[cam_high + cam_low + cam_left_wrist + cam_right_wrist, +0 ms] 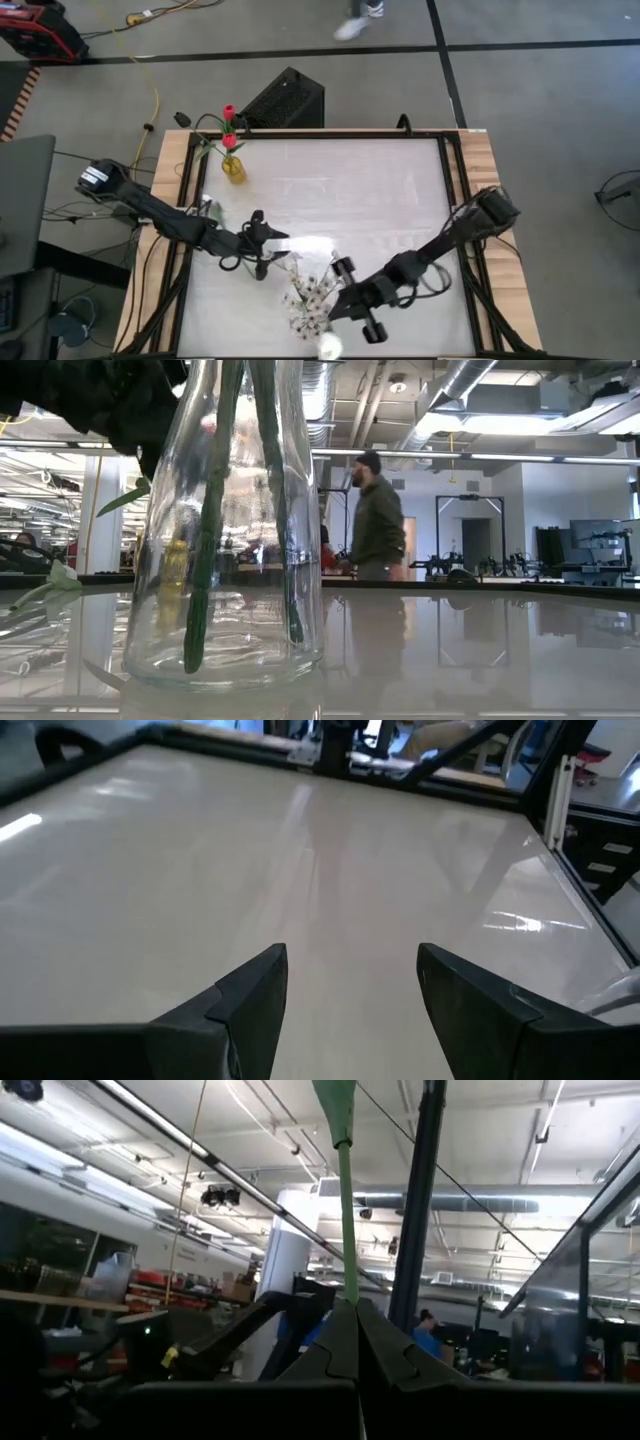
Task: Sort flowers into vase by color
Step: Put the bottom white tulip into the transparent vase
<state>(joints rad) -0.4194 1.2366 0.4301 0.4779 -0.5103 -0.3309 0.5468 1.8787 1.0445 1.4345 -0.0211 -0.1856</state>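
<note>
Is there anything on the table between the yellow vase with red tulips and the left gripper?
No. In the high view, the table between the yellow vase and the left gripper is bare.

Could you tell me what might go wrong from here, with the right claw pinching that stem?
The right claw is shut on a thin green stem; it could slip or twist. It works right over the clear vase of white sprigs, so lowering could knock the vase. The open left claw sits close by and might collide.
</note>
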